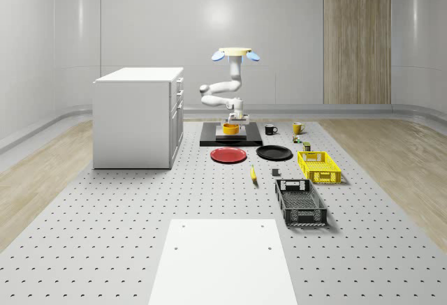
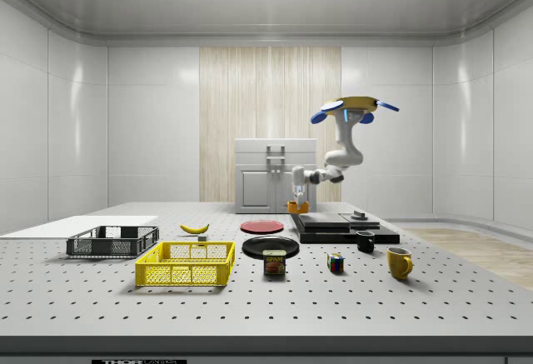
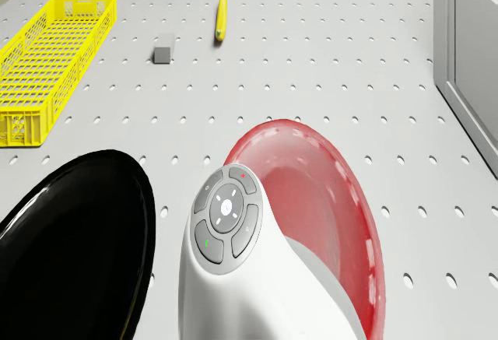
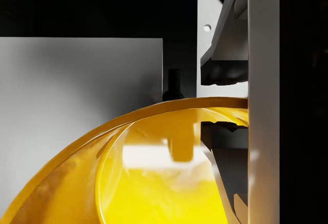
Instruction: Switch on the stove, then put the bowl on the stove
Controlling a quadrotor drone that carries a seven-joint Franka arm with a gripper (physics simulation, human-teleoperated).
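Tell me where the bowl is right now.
The bowl is over the stove, gripped by its rim in the pincer, with the drone hovering above; the cabinet stands at the whole-scene view's left.

bowl (image 4: 154,183): glossy yellow | red plate (image 3: 327,200): glossy | black plate (image 3: 70,239): glossy | table (image 3: 327,68): matt, perforated

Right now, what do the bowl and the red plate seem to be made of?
The bowl, clamped at its rim by the fingers, looks like glossy yellow plastic or glazed ceramic: sharp reflections inside. The red plate shows a similar shiny, smooth finish with bright rim highlights.
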